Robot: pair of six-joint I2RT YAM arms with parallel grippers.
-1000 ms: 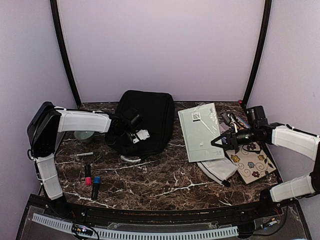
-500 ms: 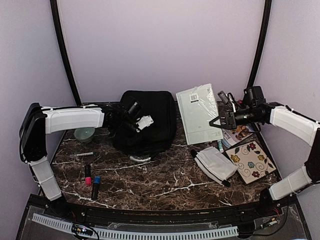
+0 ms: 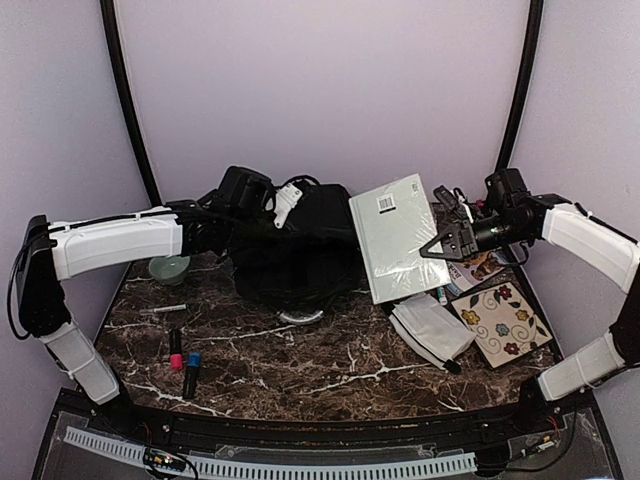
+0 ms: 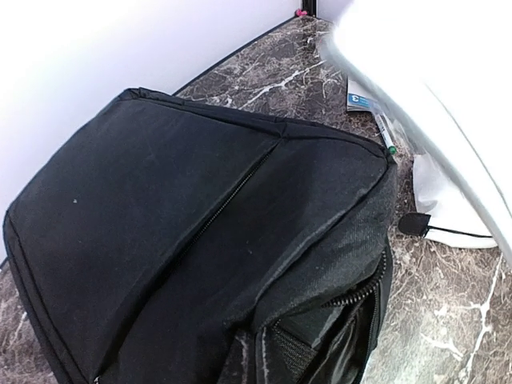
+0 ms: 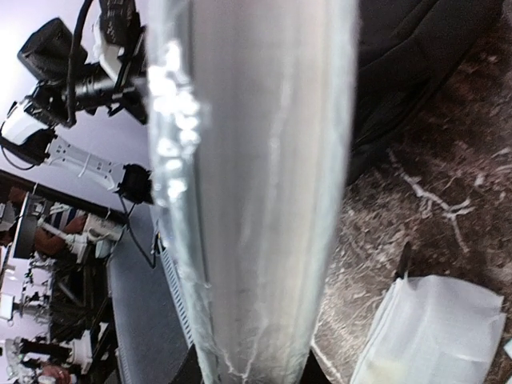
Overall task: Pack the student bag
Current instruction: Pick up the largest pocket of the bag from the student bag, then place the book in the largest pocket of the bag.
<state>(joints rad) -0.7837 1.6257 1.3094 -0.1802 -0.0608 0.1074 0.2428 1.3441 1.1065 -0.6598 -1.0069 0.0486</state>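
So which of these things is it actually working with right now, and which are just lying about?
In use: student bag, with the left gripper shut at its top; plastic-wrapped book, held up by the right gripper.

Lying about, for now: white pouch; flowered card; pink-capped marker; blue-capped marker; thin pen; green bowl.

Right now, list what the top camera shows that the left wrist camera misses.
Only the top view: the right gripper clamped on the wrapped book's edge, the flowered notebook and two markers. Only the left wrist view: the zipper line down the backpack's front and the zipper teeth at its corner. Both: the backpack, the book (blurred in the wrist view) and the white pouch.
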